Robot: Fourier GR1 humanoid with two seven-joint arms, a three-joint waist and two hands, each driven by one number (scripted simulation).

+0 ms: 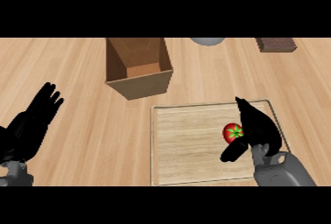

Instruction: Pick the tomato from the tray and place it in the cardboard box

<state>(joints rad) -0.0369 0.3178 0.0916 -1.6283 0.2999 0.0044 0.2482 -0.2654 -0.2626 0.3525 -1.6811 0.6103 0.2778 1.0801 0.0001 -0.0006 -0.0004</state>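
A red tomato [232,132] with a green stem lies on the right part of the pale wooden tray [181,144]. My right hand [262,129] hovers over the tray just right of the tomato, fingers straight and pointing away, thumb below the tomato; it stays open and partly covers the tomato's right side. The open cardboard box [139,65] stands beyond the tray, up and to the left. At the left edge my left hand [32,124] rests open, fingers up.
A grey round object [207,40] shows at the top edge, and a dark brown block [276,44] lies at the top right. Wooden counter surrounds the tray and box.
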